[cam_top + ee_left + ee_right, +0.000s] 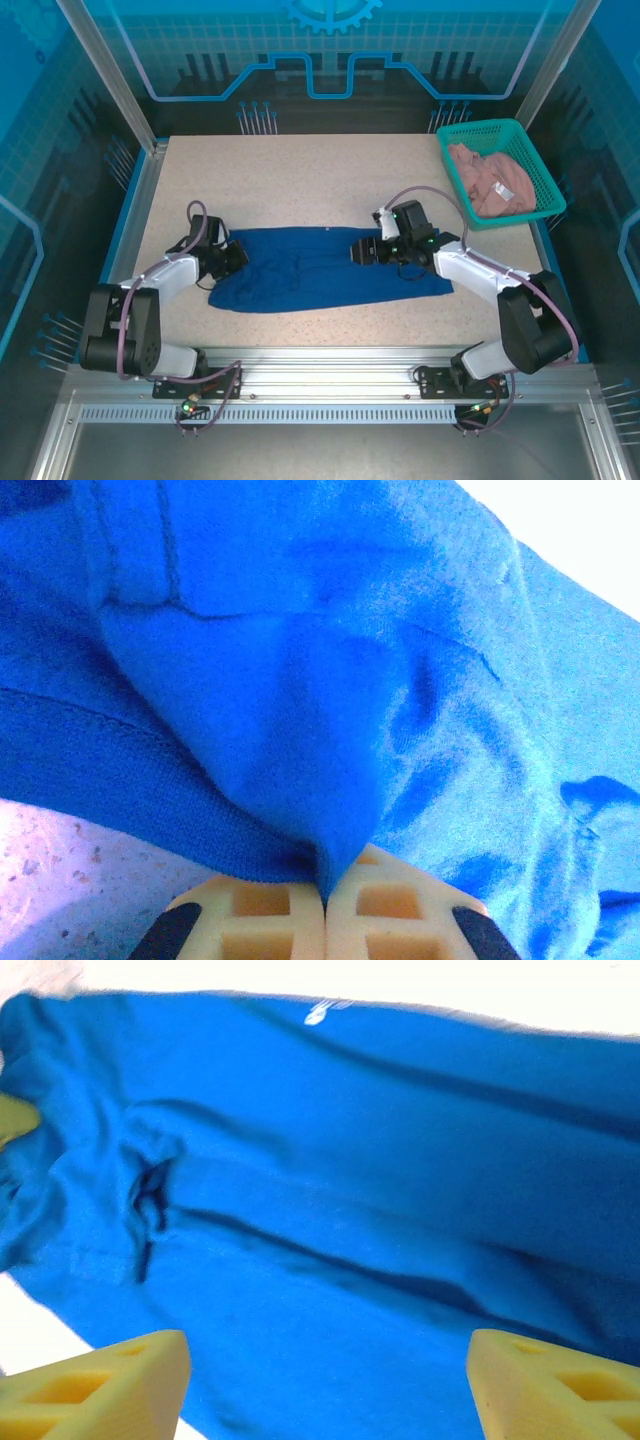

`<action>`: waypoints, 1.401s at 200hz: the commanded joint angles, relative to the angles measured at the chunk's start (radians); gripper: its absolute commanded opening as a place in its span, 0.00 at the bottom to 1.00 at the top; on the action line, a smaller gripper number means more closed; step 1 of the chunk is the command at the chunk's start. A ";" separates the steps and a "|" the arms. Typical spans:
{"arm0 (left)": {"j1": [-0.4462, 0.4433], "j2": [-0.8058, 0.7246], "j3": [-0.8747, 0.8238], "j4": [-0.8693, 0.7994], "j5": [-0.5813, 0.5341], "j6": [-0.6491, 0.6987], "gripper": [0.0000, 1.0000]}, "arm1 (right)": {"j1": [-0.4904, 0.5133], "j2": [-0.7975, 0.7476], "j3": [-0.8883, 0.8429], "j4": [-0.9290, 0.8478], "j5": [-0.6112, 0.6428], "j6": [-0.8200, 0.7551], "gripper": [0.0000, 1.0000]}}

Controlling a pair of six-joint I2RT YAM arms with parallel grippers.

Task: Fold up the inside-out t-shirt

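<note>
The inside-out t-shirt lies as a long royal blue strip across the middle of the table, plain blue side up. My left gripper is at the shirt's left end. In the left wrist view the left gripper is shut on a pinched fold of the t-shirt, which rises in a peak from between the cream fingers. My right gripper hovers over the right half of the shirt. In the right wrist view the right gripper is open, its yellow fingers wide apart above the wrinkled t-shirt, with nothing between them.
A teal basket stands at the back right corner with a pinkish-beige garment inside. The speckled table stretches behind the shirt, edged by blue side rails.
</note>
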 commanded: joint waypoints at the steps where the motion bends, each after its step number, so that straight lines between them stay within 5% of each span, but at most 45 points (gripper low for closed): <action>1: 0.009 -0.030 0.063 -0.077 -0.040 -0.006 0.00 | -0.052 -0.011 0.039 -0.094 0.090 0.000 0.74; 59: 0.020 -0.042 0.196 -0.285 -0.160 0.055 0.00 | -0.162 0.011 0.101 -0.182 0.174 -0.029 0.73; 110: 0.023 0.002 0.298 -0.473 -0.210 0.094 0.00 | -0.162 0.097 0.174 -0.199 0.149 -0.063 0.71; 155: 0.077 0.073 0.468 -0.677 -0.347 0.281 0.00 | -0.118 0.121 0.215 -0.203 0.146 -0.076 0.72; 213: 0.117 0.190 0.574 -0.669 -0.523 0.385 0.00 | -0.011 0.255 0.329 -0.243 0.147 -0.117 0.68; 280: 0.110 0.166 0.591 -0.630 -0.464 0.383 0.00 | 0.018 0.359 0.398 -0.298 0.210 -0.158 0.56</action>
